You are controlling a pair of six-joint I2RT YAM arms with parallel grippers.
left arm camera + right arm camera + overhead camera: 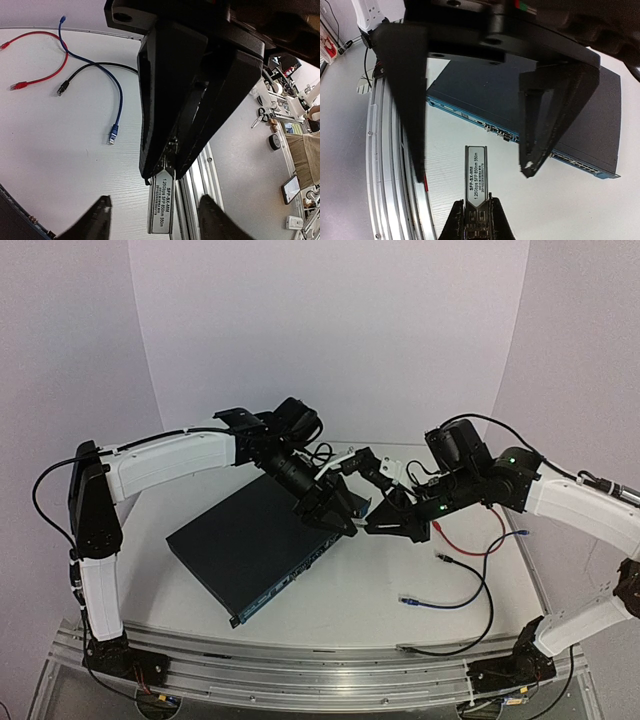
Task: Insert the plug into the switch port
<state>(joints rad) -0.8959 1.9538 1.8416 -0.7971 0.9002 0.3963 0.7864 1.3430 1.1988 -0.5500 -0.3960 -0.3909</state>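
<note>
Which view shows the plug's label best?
Right wrist: the plug sits centred, its label sharp, its near end held by the right gripper. Left wrist shows the label too, but tilted and low in the frame. In top external it is too small to read.

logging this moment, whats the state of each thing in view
plug, held in the air, not inserted
right fingers, shut on the plug
left fingers, open, flanking the plug
switch, flat on the table
blue cable, loose on the table, unplugged
</note>
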